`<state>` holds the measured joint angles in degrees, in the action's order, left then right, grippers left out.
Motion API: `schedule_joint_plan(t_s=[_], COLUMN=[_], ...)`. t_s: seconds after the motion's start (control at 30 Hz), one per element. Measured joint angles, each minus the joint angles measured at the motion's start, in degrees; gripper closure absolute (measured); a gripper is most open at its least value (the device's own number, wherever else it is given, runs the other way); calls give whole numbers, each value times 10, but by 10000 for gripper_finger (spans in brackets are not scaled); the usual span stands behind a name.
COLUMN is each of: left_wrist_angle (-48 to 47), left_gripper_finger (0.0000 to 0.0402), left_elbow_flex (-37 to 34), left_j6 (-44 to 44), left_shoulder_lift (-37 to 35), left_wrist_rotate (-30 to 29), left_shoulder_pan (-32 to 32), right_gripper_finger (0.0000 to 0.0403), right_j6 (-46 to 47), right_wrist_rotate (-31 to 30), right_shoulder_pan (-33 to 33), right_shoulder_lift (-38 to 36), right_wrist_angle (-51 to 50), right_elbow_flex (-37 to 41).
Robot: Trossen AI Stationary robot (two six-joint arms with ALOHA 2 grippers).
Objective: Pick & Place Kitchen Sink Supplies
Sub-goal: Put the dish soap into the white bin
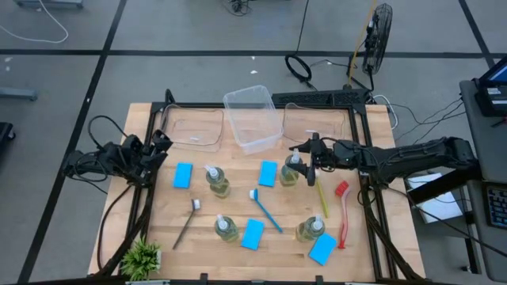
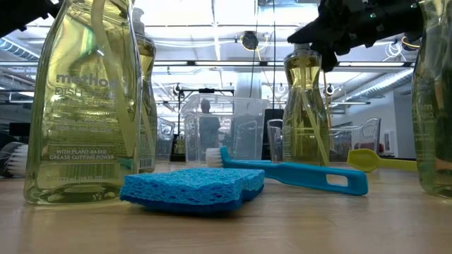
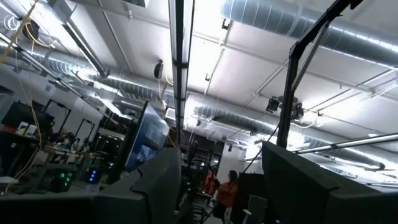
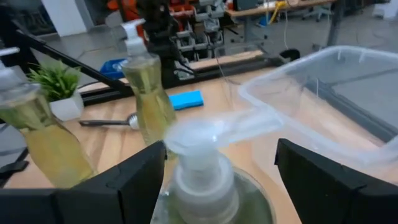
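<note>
Several yellow-green soap bottles stand upright on the wooden table, among them one at far right [image 1: 291, 170] and another left of it [image 1: 215, 180]. Light-blue sponges [image 1: 268, 172] lie flat between them, with blue [image 1: 265, 210], yellow [image 1: 321, 198], red [image 1: 342, 214] and dark grey [image 1: 188, 223] brushes. My right gripper [image 4: 221, 149] is open, its fingers level on either side of the far-right bottle's white pump [image 4: 199, 177], with gaps on both sides. My left gripper [image 1: 164, 145] waits open at the table's left edge, pointing upward at the ceiling.
A clear bin [image 1: 253, 119] stands at the far middle of the table, flanked by two more clear bins [image 1: 194, 131] [image 1: 317, 123]. A small potted plant [image 1: 142, 257] sits at the near left corner. A black frame [image 1: 364, 150] borders the table.
</note>
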<state>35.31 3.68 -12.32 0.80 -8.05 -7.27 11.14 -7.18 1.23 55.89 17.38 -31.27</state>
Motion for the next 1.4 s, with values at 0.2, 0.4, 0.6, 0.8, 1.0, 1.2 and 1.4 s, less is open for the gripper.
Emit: schedule_joint_plan(t_s=[0.2, 0.4, 0.6, 0.8, 1.0, 1.2, 1.4], left_wrist_angle=[-3, -4, -4, -3, -3, 5, 20], left_gripper_finger=[176, 176, 176, 176, 176, 176, 176], left_elbow_flex=[0, 0, 0, 0, 0, 0, 4], left_j6=[0, -4, -4, -3, -3, -9, -13], left_shoulder_lift=[0, 0, 0, 0, 0, 0, 0], left_wrist_rotate=[0, 0, 0, -38, -104, -131, -150], left_shoulder_pan=[0, 0, 0, 0, 0, 0, 0], right_gripper_finger=[133, 154, 191, 261, 299, 301, 302], right_j6=[2, 2, 2, 15, 13, 22, 20], right_wrist_rotate=[0, -1, 0, 0, -5, 0, 0], right_shoulder_pan=[0, 0, 0, 0, 0, 0, -1], right_shoulder_lift=[8, 8, 7, 7, 6, 7, 2], right_wrist_angle=[-1, -1, -6, -8, -3, 31, -4], right_elbow_flex=[0, 0, 0, -1, -2, 1, -42])
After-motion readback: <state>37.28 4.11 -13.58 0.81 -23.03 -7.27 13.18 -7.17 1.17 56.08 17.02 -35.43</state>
